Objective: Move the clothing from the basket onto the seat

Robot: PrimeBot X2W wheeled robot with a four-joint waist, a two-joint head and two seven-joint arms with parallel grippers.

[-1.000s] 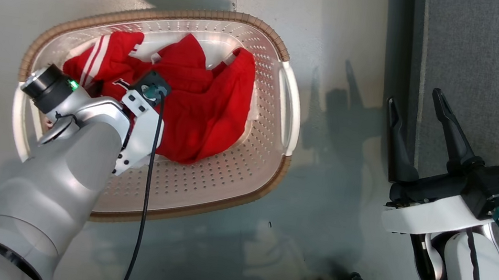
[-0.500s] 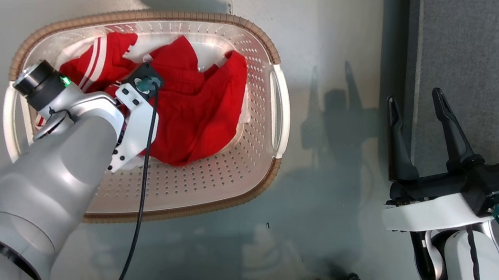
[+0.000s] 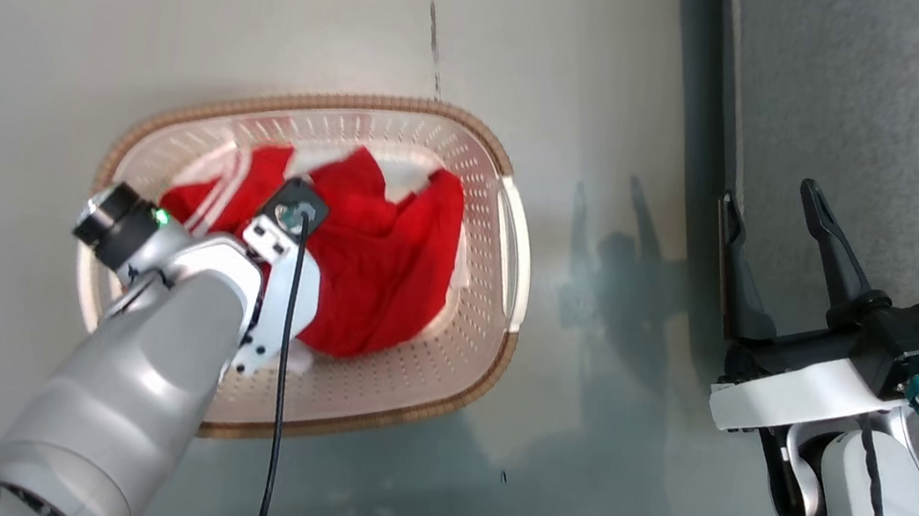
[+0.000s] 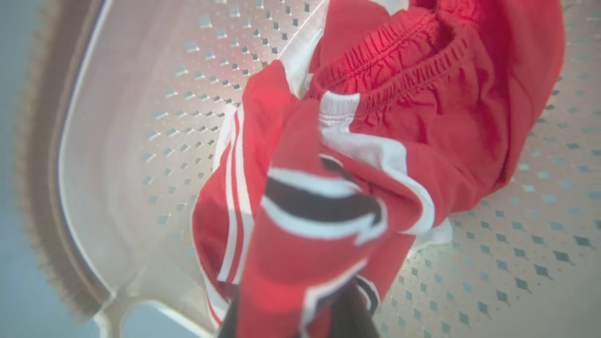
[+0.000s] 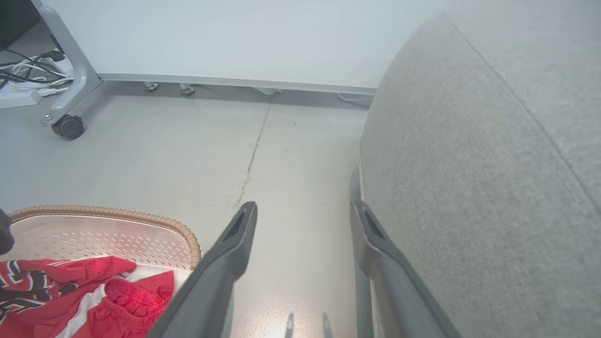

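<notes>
Down inside the basket, my left tool is clamped on the striped, lettered piece of the clothing. I'd lift straight up, slowly, so the plain piece drops free, then swing right to the seat, where my right tool hangs spread apart.
</notes>
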